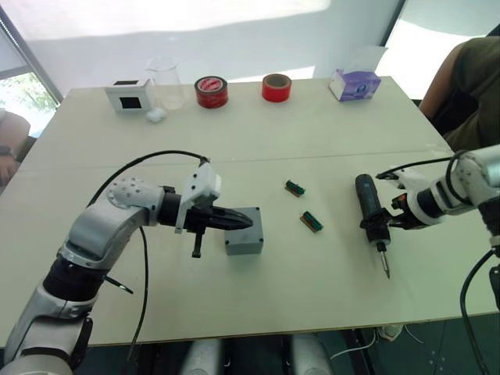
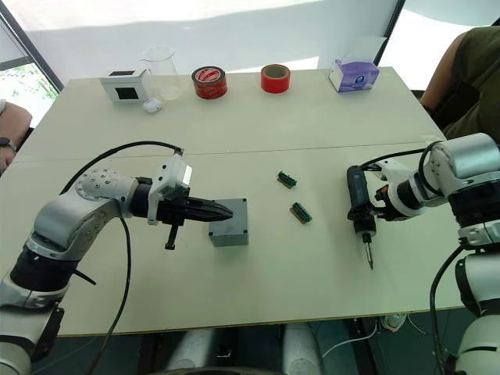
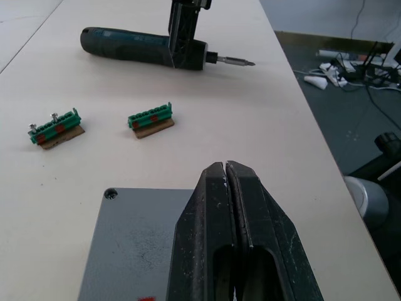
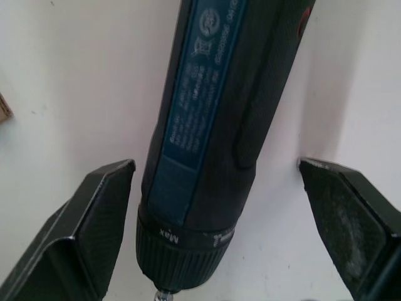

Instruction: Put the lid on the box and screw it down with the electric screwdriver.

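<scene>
At the left of the table (image 1: 312, 312) we see the left gripper (image 1: 244, 222), its jaws pressed together, resting over the top of the box (image 1: 248, 238), a small grey square enclosure with the lid (image 3: 135, 241) already on it, a screw hole at one corner. To its right lie two green terminal blocks (image 1: 312, 220). Further right, the electric screwdriver (image 1: 371, 216) lies flat, a thick black cylinder, its long axis running front to back, its metal bit pointing toward us. The right gripper (image 1: 388, 219) straddles it, jaws apart.
</scene>
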Motion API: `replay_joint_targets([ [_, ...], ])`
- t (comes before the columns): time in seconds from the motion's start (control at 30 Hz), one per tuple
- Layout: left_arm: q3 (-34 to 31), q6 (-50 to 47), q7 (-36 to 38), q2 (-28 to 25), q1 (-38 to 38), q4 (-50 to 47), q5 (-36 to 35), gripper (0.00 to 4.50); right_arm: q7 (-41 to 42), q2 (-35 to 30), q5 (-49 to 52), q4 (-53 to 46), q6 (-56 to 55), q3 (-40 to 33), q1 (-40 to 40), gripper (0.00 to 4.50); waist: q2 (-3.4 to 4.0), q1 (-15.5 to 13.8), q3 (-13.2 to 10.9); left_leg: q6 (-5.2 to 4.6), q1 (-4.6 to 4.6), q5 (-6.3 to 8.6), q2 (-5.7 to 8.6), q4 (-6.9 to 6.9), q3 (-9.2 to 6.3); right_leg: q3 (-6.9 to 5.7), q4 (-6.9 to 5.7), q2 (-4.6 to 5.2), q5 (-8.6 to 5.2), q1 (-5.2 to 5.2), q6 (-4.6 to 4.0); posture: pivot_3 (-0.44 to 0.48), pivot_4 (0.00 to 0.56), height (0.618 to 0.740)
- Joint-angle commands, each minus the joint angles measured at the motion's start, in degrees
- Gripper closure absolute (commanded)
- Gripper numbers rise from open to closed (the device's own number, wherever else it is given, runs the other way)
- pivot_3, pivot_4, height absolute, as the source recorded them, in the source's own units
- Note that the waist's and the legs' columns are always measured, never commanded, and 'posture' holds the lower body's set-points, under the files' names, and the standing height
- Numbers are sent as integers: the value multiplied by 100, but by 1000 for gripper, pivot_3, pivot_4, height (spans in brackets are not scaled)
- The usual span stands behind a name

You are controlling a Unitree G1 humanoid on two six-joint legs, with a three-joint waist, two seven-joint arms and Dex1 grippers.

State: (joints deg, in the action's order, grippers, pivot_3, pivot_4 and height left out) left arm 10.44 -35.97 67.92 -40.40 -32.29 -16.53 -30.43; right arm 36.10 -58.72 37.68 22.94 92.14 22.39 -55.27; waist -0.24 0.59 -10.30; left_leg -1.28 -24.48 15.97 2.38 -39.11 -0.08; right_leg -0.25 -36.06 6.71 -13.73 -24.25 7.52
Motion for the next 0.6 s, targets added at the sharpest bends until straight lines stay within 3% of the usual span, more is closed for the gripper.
replay_joint_targets([
  [0.03,-136,-29,-93,-24,-28,-80,-22,4500,278,1,-233,-149,-48,195,18,385,-1,4,0,0,0,0,0,0,0,0,0,0,0,0,0,0,150,740],
  [0.13,-112,-27,-159,1,-19,-40,2,4500,413,103,-529,-34,-303,378,69,1206,-3,7,2,0,1,0,-1,0,-2,0,0,-2,0,1,0,0,150,740],
  [0.27,-132,-33,-222,-14,35,-64,-15,4500,707,207,-877,191,-533,545,-33,2666,-14,14,8,0,5,0,-1,0,-2,0,0,-3,0,5,0,0,150,740],
  [0.53,-308,79,-274,-165,7,333,153,4500,1131,355,-1688,1040,-1619,298,-719,2677,-21,38,12,3,9,-2,-3,-2,1,0,-3,-5,2,6,1,0,150,740],
  [0.6,-361,86,-235,-283,19,488,210,4500,1125,336,-1523,720,-2218,-487,-852,2677,-3,33,1,3,4,-2,-2,-2,2,0,-5,-4,1,-4,1,0,150,740],
])
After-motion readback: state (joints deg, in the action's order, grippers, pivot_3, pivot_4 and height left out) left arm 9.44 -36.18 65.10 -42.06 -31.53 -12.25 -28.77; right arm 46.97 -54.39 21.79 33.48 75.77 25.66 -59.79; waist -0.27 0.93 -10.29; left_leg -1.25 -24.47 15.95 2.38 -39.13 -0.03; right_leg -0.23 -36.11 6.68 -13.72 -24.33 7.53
